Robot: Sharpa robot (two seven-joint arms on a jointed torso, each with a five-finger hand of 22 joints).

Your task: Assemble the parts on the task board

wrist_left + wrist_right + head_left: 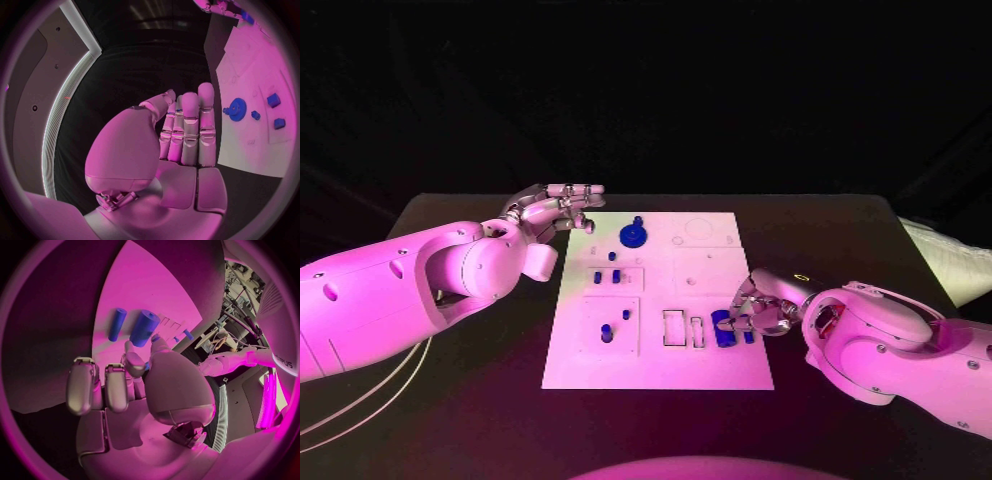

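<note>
The white task board (661, 355) lies in the middle of the table. A blue gear (635, 236) stands near its far edge, with small blue parts (612, 256) below it and two more (606, 333) lower left. My left hand (560, 212) hovers at the board's far left corner, fingers straight, holding nothing; the gear (237, 107) lies just beyond its fingertips (205, 95). My right hand (759, 310) is curled at the board's right side beside a thick blue cylinder (721, 322). The thick cylinder (145, 327) and a thin peg (117, 324) lie past the right fingers, and a sliver of a blue part (148, 366) shows behind the thumb.
Empty rectangular slots (674, 327) sit left of the cylinders on the board. Black tabletop (473, 400) surrounds the board. Cables (358, 405) trail under my left arm. A pale padded object (952, 262) lies at the table's right edge.
</note>
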